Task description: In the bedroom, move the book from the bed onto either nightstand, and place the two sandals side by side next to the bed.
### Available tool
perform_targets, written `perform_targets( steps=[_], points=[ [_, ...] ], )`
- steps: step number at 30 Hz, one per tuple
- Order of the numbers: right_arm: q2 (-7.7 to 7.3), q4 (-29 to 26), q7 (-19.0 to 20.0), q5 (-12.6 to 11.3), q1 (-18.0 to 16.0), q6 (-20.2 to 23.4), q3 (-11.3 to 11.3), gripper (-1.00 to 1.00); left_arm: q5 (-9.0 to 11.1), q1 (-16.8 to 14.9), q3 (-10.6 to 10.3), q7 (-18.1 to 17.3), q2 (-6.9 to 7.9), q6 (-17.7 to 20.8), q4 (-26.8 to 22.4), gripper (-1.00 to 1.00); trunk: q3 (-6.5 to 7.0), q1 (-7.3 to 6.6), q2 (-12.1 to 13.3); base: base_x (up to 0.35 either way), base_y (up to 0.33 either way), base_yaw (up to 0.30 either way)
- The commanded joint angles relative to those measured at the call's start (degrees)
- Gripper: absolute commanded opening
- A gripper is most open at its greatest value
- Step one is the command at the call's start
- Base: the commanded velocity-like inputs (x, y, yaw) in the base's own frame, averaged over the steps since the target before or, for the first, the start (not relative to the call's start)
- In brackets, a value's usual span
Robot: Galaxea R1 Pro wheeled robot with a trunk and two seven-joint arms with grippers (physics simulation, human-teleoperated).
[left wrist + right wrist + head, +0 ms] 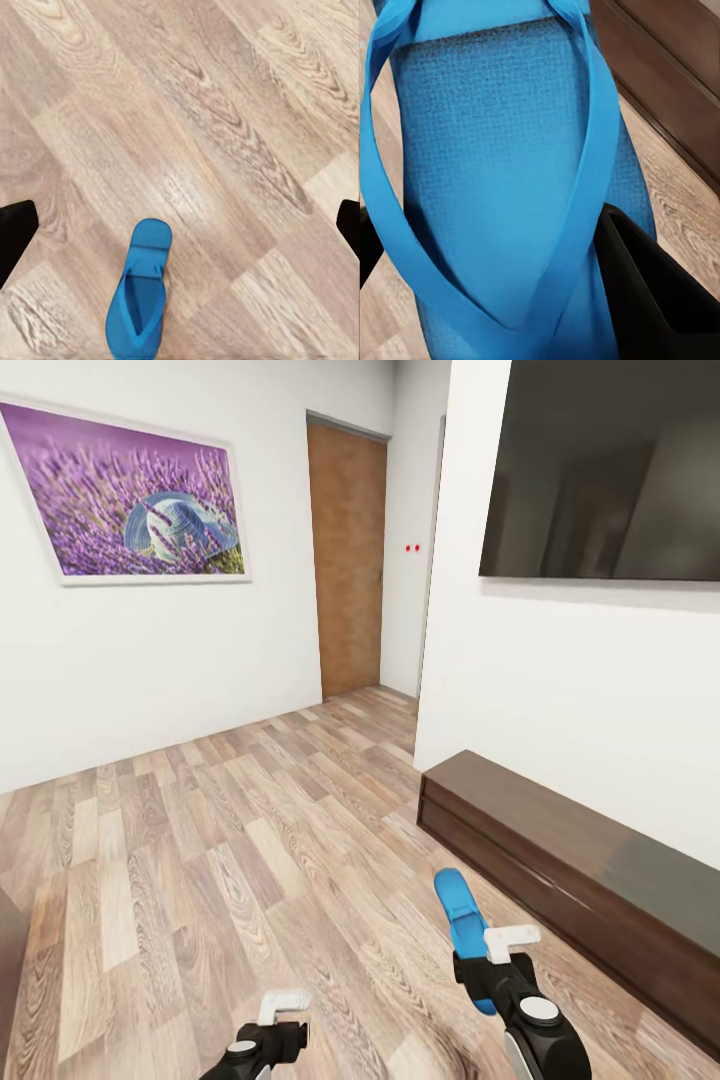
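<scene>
One sandal (462, 920) in right tool (497, 972)

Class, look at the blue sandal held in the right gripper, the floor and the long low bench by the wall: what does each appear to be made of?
The sandal looks like soft foam or rubber: its footbed has a fine pebbled texture and smooth straps. The floor looks like light wood planks, with visible grain and seams. The bench appears to be dark glossy wood; its top reflects light. The right gripper grips the sandal.

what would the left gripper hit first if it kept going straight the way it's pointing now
Most likely the bare wood-plank floor: the left wrist view looks down onto it between the spread fingers. A blue sandal lies on the floor off the centre line, so probably missed, though depth is unclear.
</scene>
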Motion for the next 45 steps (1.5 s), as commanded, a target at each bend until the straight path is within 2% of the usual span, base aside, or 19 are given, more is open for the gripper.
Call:
perform_targets(
  steps=[1,7,13,17,26,45],
  points=[
    [-0.06,-0.06,-0.48,-0.14,-0.04,0.34,0.17,-1.00,0.44,-0.04,-0.48,0.35,0.15,0.25,0.35,1.00,-0.24,0.22,-0.44,0.000,0.000,0.000],
    [-0.04,0.10,-0.48,-0.15,-0.02,0.28,0.24,-1.00,0.77,-0.09,-0.44,-1.76,0.98,-0.05,3.54,1.00,-1.31,1.54,-2.85,0.000,0.000,0.000],
    [-0.05,0.20,-0.48,-0.16,-0.01,0.24,0.25,-1.00,3.42,-0.07,-0.48,-3.38,2.23,-0.95,4.97,1.00,-2.39,2.85,-5.25,0.000,0.000,0.000],
    [-0.01,0.22,-0.48,-0.15,-0.01,0.23,0.25,-1.00,4.02,-0.09,-0.52,-3.81,2.69,-1.14,5.51,1.00,-3.11,3.73,-6.86,0.000,0.000,0.000],
    [-0.04,0.57,-0.48,-0.17,-0.01,0.23,0.25,-1.00,4.21,-0.09,-0.58,-4.08,4.13,-1.20,5.71,1.00,-4.73,5.71,-10.47,0.000,0.000,0.000],
    [-0.02,0.76,-0.48,-0.13,-0.01,0.23,0.26,-1.00,3.82,-0.02,-0.78,-4.11,4.26,-2.53,5.81,1.00,-8.14,9.88,-18.09,0.000,0.000,0.000]
  ],
)
